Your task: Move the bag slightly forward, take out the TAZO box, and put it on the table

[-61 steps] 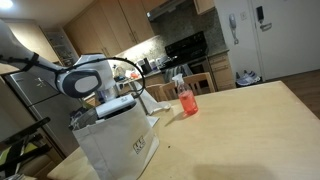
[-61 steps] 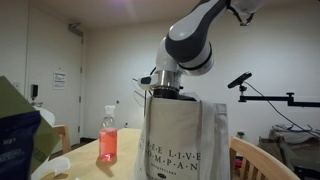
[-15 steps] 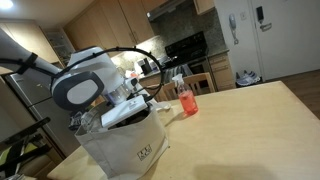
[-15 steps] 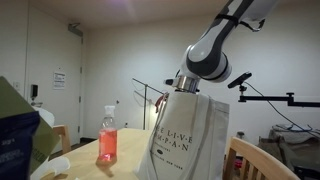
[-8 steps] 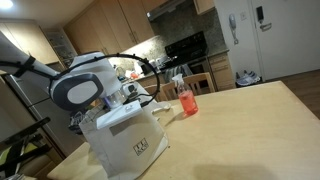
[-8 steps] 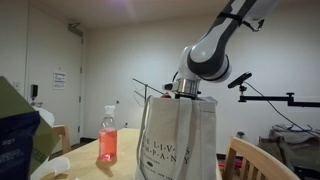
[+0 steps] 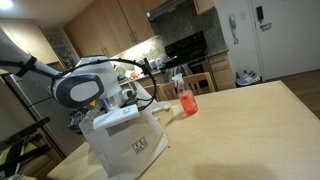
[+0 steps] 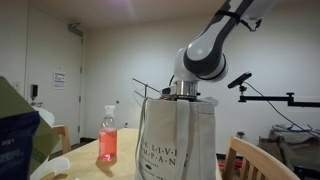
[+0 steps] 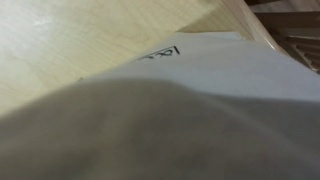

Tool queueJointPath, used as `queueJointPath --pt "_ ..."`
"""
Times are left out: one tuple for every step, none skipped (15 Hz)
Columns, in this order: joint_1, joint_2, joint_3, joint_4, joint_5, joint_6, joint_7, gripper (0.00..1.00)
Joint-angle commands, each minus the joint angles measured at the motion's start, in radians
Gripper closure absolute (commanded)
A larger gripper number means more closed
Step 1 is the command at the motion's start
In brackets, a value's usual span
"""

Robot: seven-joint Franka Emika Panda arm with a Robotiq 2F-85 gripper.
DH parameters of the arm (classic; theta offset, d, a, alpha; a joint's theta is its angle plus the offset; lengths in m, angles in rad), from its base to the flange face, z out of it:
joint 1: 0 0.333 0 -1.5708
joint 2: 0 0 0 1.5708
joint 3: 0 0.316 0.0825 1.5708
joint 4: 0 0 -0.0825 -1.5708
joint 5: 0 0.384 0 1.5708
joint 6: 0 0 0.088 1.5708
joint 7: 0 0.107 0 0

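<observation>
The white cloth bag stands on the tan table, its dark logo facing outward in both exterior views. My gripper sits at the bag's top rim, and the cloth hides its fingertips. In the wrist view the bag fills nearly the whole picture, with a strip of table at the upper left; no fingers show there. The jaws look spread wide with nothing held. The TAZO box is hidden.
A red-pink spray bottle stands on the table behind the bag. A blue-and-white snack bag is close to the camera in an exterior view. A wooden chair back stands beside the table. Kitchen cabinets and a stove lie beyond.
The bag has shifted and now stands straighter than a second ago, when it leaned. My gripper moved with its rim. The jaws have kept the same width.
</observation>
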Motion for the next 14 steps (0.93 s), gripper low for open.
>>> queueJointPath --pt "0.006 0.017 0.002 0.021 -0.002 -0.063 -0.017 0.0" --pt "0.008 0.017 0.002 0.022 -0.002 -0.065 -0.018 0.0" --pt "0.009 0.018 0.003 0.025 -0.002 -0.072 -0.021 0.0" --pt "0.011 0.018 0.004 0.028 -0.001 -0.076 -0.024 0.0" --pt "0.013 0.018 0.007 0.034 0.0 -0.086 -0.029 0.0" --pt "0.021 0.018 0.005 0.04 -0.012 -0.095 -0.029 0.0" --pt "0.029 0.017 0.003 0.046 -0.019 -0.102 -0.03 0.0" --pt "0.04 0.016 0.001 0.052 -0.031 -0.105 -0.022 0.0" --pt "0.052 0.014 -0.002 0.06 -0.05 -0.114 -0.012 0.0" --pt "0.07 0.013 -0.008 0.069 -0.079 -0.131 0.008 0.0" --pt "0.086 0.01 -0.013 0.077 -0.112 -0.147 0.027 0.0" --pt "0.106 0.004 -0.021 0.087 -0.153 -0.168 0.055 0.0" --pt "0.12 0.0 -0.026 0.096 -0.188 -0.188 0.079 0.0" --pt "0.136 -0.005 -0.031 0.106 -0.226 -0.209 0.108 0.0"
